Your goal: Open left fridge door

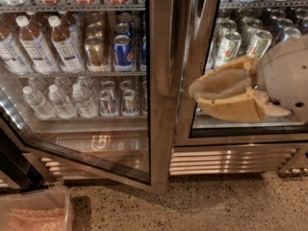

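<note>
The left fridge door (161,129), a glass pane in a brushed-steel frame, stands slightly ajar, its bottom edge swung out from the cabinet over the floor. Behind its glass are water bottles (57,100) and a blue Pepsi can (122,52). Its vertical handle (165,57) runs along the right frame edge. My tan gripper (195,91) hangs to the right of that frame, in front of the right door (240,129), pointing left and not touching the handle. Green-and-white cans (228,44) sit behind it.
A translucent plastic bin (33,211) sits on the speckled floor (216,201) at the bottom left, just under the swung-out door. A dark post (12,162) stands at the left edge. Steel vent slats (231,160) run below the right door.
</note>
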Controlling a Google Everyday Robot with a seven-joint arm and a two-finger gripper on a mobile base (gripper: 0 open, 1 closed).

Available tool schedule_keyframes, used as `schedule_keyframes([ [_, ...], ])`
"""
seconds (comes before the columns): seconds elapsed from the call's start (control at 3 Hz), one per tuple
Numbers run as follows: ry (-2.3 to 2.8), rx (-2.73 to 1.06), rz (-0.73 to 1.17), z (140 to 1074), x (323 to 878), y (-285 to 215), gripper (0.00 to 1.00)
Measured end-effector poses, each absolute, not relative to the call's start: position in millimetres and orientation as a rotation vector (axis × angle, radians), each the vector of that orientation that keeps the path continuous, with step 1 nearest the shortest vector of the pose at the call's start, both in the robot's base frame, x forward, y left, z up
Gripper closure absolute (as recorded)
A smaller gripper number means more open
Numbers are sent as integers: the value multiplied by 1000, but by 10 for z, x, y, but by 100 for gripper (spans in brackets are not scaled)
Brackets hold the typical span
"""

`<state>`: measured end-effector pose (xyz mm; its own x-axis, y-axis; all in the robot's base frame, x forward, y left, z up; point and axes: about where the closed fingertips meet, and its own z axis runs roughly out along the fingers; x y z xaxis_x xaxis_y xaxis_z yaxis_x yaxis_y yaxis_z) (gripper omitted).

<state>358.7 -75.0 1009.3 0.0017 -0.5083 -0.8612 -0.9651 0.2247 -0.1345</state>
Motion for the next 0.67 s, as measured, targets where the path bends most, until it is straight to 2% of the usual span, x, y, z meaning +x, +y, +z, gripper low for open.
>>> schedule_keyframes([
  [0.33, 1698, -1352, 652, 10084, 3253, -960, 100],
  [0.67, 1739, -1333, 521, 10021, 3378, -1184, 100],
])
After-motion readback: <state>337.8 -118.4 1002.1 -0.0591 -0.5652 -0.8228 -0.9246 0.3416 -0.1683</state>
